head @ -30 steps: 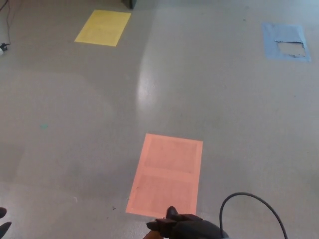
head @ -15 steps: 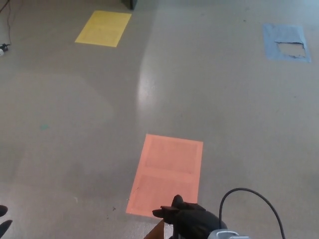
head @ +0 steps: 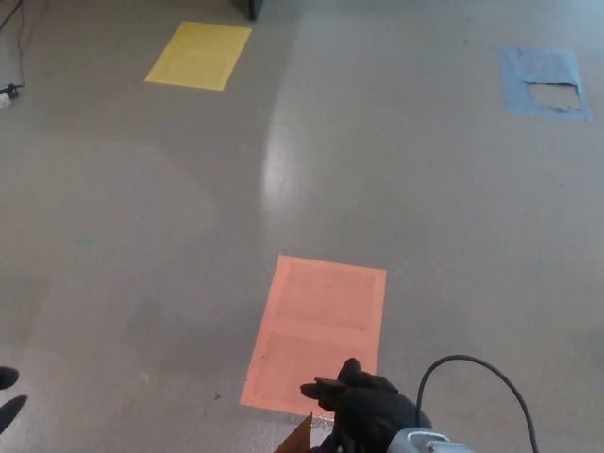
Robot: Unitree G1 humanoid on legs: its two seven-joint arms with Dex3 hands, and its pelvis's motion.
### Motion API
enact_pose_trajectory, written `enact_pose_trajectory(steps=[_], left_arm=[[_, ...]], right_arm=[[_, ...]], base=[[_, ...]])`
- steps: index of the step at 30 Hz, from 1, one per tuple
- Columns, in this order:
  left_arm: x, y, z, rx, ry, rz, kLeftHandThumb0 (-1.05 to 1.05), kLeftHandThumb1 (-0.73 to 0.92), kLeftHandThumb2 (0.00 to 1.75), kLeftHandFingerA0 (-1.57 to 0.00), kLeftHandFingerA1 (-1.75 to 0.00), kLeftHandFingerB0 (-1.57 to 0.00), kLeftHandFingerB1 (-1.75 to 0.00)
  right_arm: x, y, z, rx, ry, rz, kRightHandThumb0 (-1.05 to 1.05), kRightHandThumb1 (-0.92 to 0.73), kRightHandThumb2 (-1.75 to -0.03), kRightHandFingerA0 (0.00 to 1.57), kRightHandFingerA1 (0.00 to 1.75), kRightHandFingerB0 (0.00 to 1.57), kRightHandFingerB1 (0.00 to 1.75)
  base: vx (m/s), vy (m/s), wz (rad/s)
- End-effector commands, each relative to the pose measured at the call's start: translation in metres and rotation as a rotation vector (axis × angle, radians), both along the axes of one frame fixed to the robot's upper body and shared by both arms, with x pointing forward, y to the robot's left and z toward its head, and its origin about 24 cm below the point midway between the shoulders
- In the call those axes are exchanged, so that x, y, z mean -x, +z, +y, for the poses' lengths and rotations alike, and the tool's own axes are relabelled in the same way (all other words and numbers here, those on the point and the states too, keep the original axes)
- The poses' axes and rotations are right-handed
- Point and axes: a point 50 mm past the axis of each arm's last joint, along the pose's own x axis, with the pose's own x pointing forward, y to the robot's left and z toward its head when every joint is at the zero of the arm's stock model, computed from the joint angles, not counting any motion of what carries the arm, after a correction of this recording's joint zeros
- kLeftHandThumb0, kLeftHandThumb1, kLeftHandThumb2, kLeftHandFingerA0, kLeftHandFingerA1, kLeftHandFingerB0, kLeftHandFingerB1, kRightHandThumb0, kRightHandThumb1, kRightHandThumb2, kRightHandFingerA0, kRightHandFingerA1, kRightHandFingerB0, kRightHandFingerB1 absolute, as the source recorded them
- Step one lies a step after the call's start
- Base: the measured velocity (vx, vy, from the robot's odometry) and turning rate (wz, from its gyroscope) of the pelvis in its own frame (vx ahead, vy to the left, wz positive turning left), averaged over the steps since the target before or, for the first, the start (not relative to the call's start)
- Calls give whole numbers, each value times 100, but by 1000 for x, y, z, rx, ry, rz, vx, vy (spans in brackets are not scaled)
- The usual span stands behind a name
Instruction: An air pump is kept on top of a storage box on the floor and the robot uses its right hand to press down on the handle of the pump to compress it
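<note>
My right hand (head: 366,411) shows at the bottom edge of the head view, black, with its grey wrist (head: 427,442) just behind it. It sits over the near edge of an orange floor patch (head: 321,326). A brown corner of the storage box (head: 299,438) peeks in just left of the hand. The pump and its handle are hidden below the frame or under the hand. A black cable (head: 472,361) arcs up to the right of the hand. Only a small black part of my left hand (head: 9,398) shows at the lower left edge.
The grey floor carries a yellow patch (head: 199,55) at the far left and a torn blue patch (head: 545,80) at the far right. A dark object (head: 247,8) stands at the top edge. A cable with a plug (head: 8,92) lies at the far left edge.
My right hand has come further up into the picture and slightly right, and its grey wrist now shows. The left hand has barely moved.
</note>
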Motion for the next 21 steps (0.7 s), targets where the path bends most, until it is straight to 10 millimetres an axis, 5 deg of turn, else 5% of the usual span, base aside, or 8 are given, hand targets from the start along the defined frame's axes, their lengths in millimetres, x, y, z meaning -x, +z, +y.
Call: enact_pose_trajectory(steps=[1, 4, 5, 11, 12, 13, 14, 21], left_arm=[[-4, 13, 9, -18, -17, -28, -64, 87, 66, -27, -34, -25, -32], [-3, 13, 10, -23, -18, -26, -64, 87, 66, -30, -35, -25, -32], [-2, 12, 10, -21, -13, -23, -64, 87, 66, -29, -34, -26, -32], [5, 5, 9, -24, -12, -7, -65, 87, 66, -30, -35, -27, -33], [6, 4, 9, -25, -12, -5, -63, 87, 66, -28, -35, -26, -32], [6, 4, 9, -24, -12, -4, -63, 87, 66, -28, -35, -26, -32], [5, 5, 10, -28, -10, 2, -65, 87, 66, -28, -34, -25, -31], [-1, 10, 10, -24, -8, -13, -65, 87, 66, -29, -35, -25, -32]], right_arm=[[-2, 2, -12, -105, -22, 38, -76, -90, -69, 14, 28, 10, 23], [-18, 38, -11, -255, 63, -60, -75, -91, -69, 13, 28, 7, 22], [-20, 51, -10, -286, 86, -94, -79, -74, -107, 10, 44, 1, 27], [-15, 126, -8, -458, 182, -244, -75, -71, -103, 9, 44, 1, 27], [-13, 136, -8, -484, 193, -264, -93, -87, -115, 8, 15, 6, 6], [-12, 140, -8, -497, 198, -271, -93, -87, -115, 8, 15, 6, 6], [-10, 166, -9, -549, 230, -332, -74, -72, -103, 12, 45, 0, 28], [-2, 238, -33, -689, 292, -571, -68, -69, -101, 3, 37, 2, 30]], base=[[0, 0, 0], [0, 0, 0], [0, 0, 0], [0, 0, 0], [0, 0, 0], [0, 0, 0], [0, 0, 0], [0, 0, 0]])
